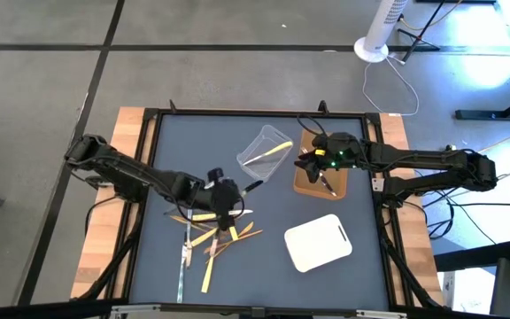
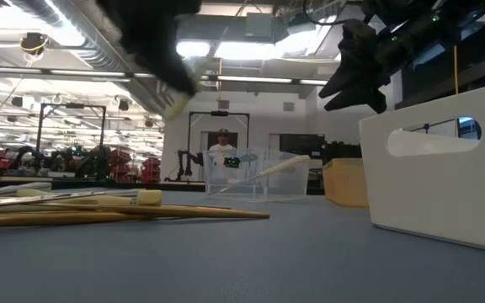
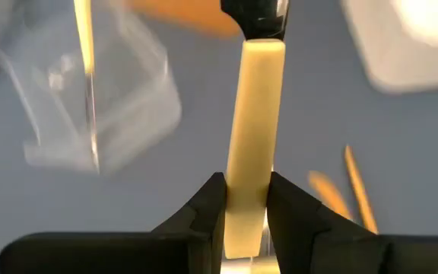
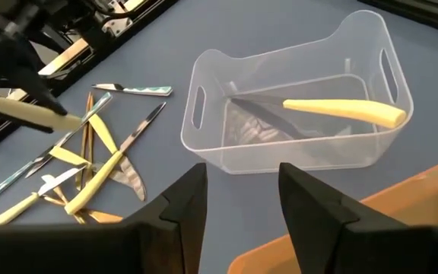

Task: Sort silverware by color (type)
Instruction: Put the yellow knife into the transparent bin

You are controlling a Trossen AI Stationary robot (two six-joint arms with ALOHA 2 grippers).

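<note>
Silverware (image 1: 209,241) lies heaped at the lower left of centre in the high view, on the counter (image 1: 264,204). One pale yellow piece (image 3: 251,137) is clamped in the left end effector (image 1: 226,199) above the heap, probably for carrying to the clear tub (image 1: 264,151), where a matching yellow piece (image 4: 346,111) already rests. The right end effector (image 1: 312,162) hangs with fingers apart over the brown tray (image 1: 306,184) at centre right. Open counter separates heap and tub; the white tray (image 1: 319,242) sits lower right.

1 clear tub (image 1: 266,149), 1 brown tray (image 1: 319,177), 1 white tray (image 1: 319,242).
</note>
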